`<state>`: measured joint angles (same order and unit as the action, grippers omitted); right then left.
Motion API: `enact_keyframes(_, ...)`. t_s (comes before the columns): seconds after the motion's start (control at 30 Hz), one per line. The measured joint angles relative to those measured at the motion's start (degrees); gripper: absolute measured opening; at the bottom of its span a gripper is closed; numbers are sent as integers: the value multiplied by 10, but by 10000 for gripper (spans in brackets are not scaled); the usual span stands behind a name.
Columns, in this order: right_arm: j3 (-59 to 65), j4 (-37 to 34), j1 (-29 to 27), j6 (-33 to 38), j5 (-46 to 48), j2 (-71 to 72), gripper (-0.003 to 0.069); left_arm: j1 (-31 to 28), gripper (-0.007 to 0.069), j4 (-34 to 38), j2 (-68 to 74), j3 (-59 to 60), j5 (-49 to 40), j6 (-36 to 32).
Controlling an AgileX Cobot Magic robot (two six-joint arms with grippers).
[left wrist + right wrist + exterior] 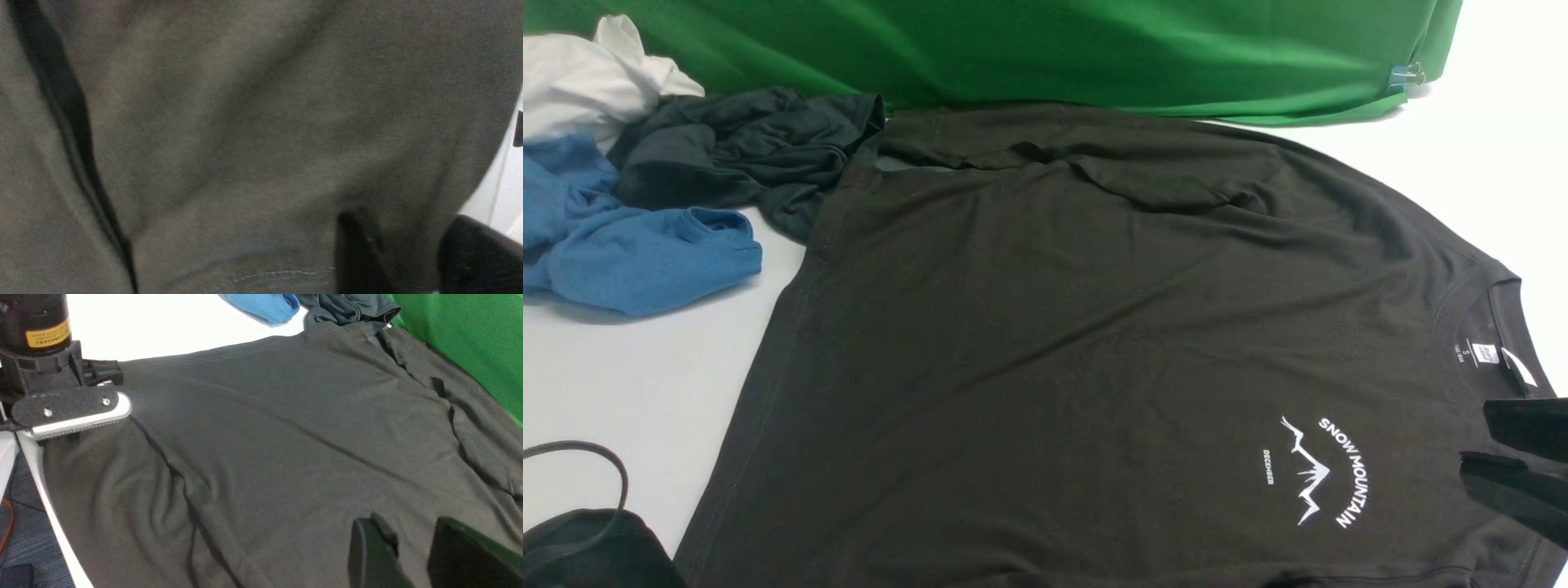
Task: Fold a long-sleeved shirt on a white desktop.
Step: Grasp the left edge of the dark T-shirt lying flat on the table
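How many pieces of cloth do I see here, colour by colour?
Black: 2, printed shirt, crumpled garment
Blue garment: 1
White cloth: 1
Green backdrop: 1
Total: 5

The long-sleeved shirt [1054, 343] lies spread on the desktop [621, 367], collar to the right. A heap of other garments [670, 188] lies at the far left, one touching the shirt's far corner. Behind them is the cloth backdrop [1054, 49].
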<state>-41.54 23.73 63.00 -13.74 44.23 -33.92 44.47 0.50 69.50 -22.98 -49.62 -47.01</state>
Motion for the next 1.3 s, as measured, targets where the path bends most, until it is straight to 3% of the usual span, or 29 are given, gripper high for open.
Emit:
enact_keyframes(0.17,0,0,0,-20,3,0,237,0,39,11,-8,-4,-11,0)
enact_keyframes(0.3,-5,0,0,-40,32,-1,239,0,29,27,-35,-27,-41,3)
enact_keyframes(0.37,-16,-3,0,-47,99,-18,239,0,29,32,-70,-53,-75,16)
enact_keyframes(0.57,-23,-29,0,-23,188,-79,239,0,29,33,-122,-91,-155,40)
enact_keyframes(0.8,4,-98,0,155,198,-193,275,0,29,34,-165,-99,-181,51)
enact_keyframes(1.03,108,-113,0,274,116,-275,447,0,29,36,-173,-99,-184,56)
enact_keyframes(1.3,179,-99,0,319,-7,-344,416,0,29,38,-173,-99,-184,57)
